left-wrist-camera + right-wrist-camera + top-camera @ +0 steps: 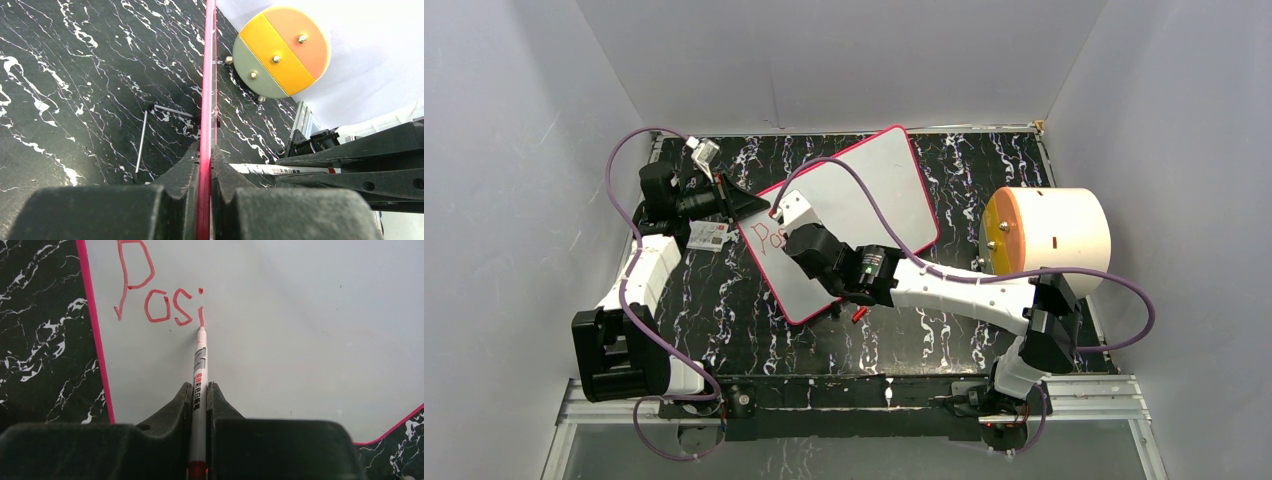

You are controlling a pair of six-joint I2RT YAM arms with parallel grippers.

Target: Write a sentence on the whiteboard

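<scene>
Our right wrist view is showing the right gripper (200,389) clenching a marker (200,357) touching the red writing (160,305). Our left is showing the left gripper (205,152) pinching the whiteboard (206,75), near the table's (75,75) back edge.

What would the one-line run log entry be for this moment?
left gripper: shut on whiteboard edge | right gripper: shut on marker | sentence: reads "Posi" | marker tip on board

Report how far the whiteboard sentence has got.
Done: red letters "Posi" stand on the whiteboard. In hand: the right pincer holds the marker, tip at the foot of the i; the left pincer clamps the board's pink edge. Left: the rest of the sentence; the board beyond is blank.
</scene>
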